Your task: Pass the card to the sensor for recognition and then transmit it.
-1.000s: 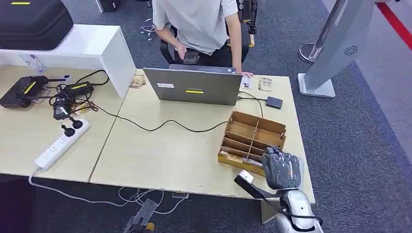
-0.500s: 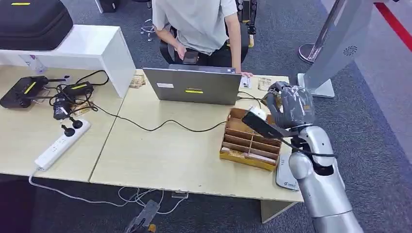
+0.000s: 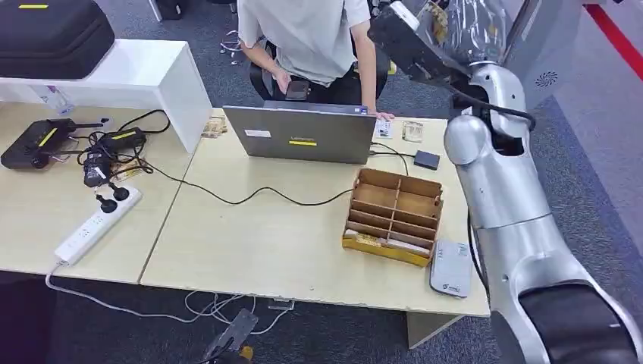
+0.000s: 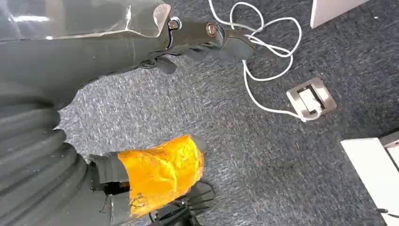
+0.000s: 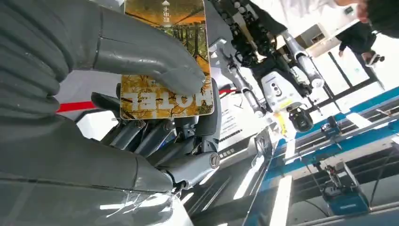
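Grey carpet surrounds a pale wooden bench (image 3: 250, 243) strewn with cables, a laptop (image 3: 302, 136) and a wooden divided box (image 3: 394, 208); the card (image 5: 164, 61), printed in autumn yellows, is pinched between thumb and fingers of the right hand (image 3: 455, 26), its long axis running across the thumb, one long edge just past the thumb tip; a second ago that hand was low by the box, and since then the arm has swung high above the bench's far edge, near the seated person (image 3: 311, 38); I judge the lift carries the card away from the grey reader pad (image 3: 450, 268) beside the box; the left hand (image 4: 155, 172) hangs over carpet, fingers not clearly readable.
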Controlling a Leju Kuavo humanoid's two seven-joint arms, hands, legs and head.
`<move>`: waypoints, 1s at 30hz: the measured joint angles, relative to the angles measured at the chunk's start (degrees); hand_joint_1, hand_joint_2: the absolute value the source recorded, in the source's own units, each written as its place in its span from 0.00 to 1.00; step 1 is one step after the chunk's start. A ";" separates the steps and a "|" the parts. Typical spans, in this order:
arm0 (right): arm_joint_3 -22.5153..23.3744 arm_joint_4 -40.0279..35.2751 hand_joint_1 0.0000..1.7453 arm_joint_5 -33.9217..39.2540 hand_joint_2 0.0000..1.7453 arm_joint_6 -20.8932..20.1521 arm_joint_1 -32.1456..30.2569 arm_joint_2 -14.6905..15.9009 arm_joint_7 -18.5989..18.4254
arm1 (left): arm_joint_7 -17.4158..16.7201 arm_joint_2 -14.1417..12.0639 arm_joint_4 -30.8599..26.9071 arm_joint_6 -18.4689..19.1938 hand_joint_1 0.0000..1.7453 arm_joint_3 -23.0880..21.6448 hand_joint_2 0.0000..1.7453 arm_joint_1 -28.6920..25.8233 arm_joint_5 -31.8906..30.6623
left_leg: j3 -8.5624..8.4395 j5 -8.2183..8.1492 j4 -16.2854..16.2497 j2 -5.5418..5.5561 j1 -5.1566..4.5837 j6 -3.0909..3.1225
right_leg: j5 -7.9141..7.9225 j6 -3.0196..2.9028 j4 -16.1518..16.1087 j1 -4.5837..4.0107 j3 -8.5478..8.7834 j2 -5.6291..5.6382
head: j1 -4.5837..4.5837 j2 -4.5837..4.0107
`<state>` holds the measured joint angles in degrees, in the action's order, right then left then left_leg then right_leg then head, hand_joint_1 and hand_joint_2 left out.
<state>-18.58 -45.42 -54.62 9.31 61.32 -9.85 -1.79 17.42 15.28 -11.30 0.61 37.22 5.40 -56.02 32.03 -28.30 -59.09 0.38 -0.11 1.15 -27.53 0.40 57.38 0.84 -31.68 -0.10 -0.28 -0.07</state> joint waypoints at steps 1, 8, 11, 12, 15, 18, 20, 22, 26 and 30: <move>0.00 0.77 1.00 0.00 1.00 0.18 0.72 -0.49 0.00 | 0.00 0.00 0.00 0.00 0.00 0.00 1.00 0.04 0.00 | 0.00 0.00 0.00 0.02 0.00 0.00 | 0.00 0.00 0.00 -0.01 0.00 -0.02 | 0.00 0.00; -0.09 5.05 1.00 -1.64 1.00 0.29 3.12 -2.78 -0.89 | -0.02 0.07 0.00 0.59 0.00 -0.02 1.00 0.07 -0.50 | 0.03 0.00 0.00 0.00 0.01 0.00 | 0.01 0.00 0.00 0.00 0.01 0.00 | 0.00 0.00; -1.03 7.68 1.00 -3.35 1.00 0.18 3.79 -4.64 -2.17 | -0.35 0.13 0.00 0.94 0.00 -0.02 1.00 0.15 -0.96 | 0.00 0.00 0.00 -0.01 0.02 0.00 | 0.01 0.00 -0.01 -0.01 0.01 0.02 | 0.00 0.00; -1.40 8.55 1.00 -3.83 1.00 0.22 3.77 -5.30 -2.38 | -0.42 0.20 0.00 1.03 0.00 -0.02 1.00 0.16 -1.05 | 0.00 0.00 0.00 0.00 0.02 0.00 | 0.01 0.00 -0.01 -0.01 0.00 0.00 | 0.00 0.00; -2.41 10.91 1.00 -4.79 1.00 0.42 3.80 -6.82 -2.75 | -0.48 0.24 0.00 1.27 0.00 -0.02 1.00 0.17 -1.18 | 0.01 0.01 0.00 0.02 0.02 -0.01 | 0.01 0.00 -0.01 -0.02 0.00 -0.02 | 0.00 0.00; -2.89 12.48 1.00 -4.94 1.00 0.48 3.79 -7.63 -2.80 | -0.50 0.24 0.00 1.36 0.00 -0.02 1.00 0.18 -1.20 | 0.02 0.01 0.00 0.02 0.03 -0.01 | 0.01 0.00 0.00 -0.03 -0.01 -0.02 | 0.00 0.00; -2.97 13.12 1.00 -4.94 1.00 0.48 3.79 -7.89 -2.80 | -0.50 0.24 0.00 1.36 0.00 -0.02 1.00 0.18 -1.20 | 0.02 0.01 0.00 0.02 0.03 -0.01 | 0.01 0.00 0.00 -0.03 0.00 -0.02 | 0.00 0.00; -3.08 13.66 1.00 -4.94 1.00 0.46 3.80 -8.07 -2.80 | -0.50 0.24 0.00 1.42 0.00 -0.02 1.00 0.18 -1.20 | 0.02 0.01 0.00 0.01 0.03 -0.01 | 0.01 0.00 -0.01 -0.02 0.00 -0.01 | 0.00 0.00; -3.54 14.85 1.00 -5.38 1.00 0.46 3.74 -8.29 -2.80 | -0.50 0.24 0.00 1.88 0.00 -0.02 1.00 0.18 -1.16 | 0.02 0.00 0.00 0.01 0.02 -0.01 | 0.01 0.00 -0.02 -0.02 0.00 -0.01 | 0.00 0.00; -4.02 15.87 1.00 -6.21 1.00 0.81 3.76 -8.31 -2.80 | -0.52 0.22 0.00 2.25 0.00 -0.02 1.00 0.19 -1.16 | 0.01 0.00 -0.01 0.01 0.03 -0.01 | 0.01 0.00 -0.02 -0.02 0.00 -0.01 | 0.00 0.00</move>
<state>-22.60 -29.55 -60.83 10.12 65.09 -18.16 -4.59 16.90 15.50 -11.30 2.86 37.20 5.58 -57.18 32.04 -28.30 -59.10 0.39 -0.08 1.14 -27.52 0.40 57.35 0.82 -31.68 -0.11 -0.28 -0.07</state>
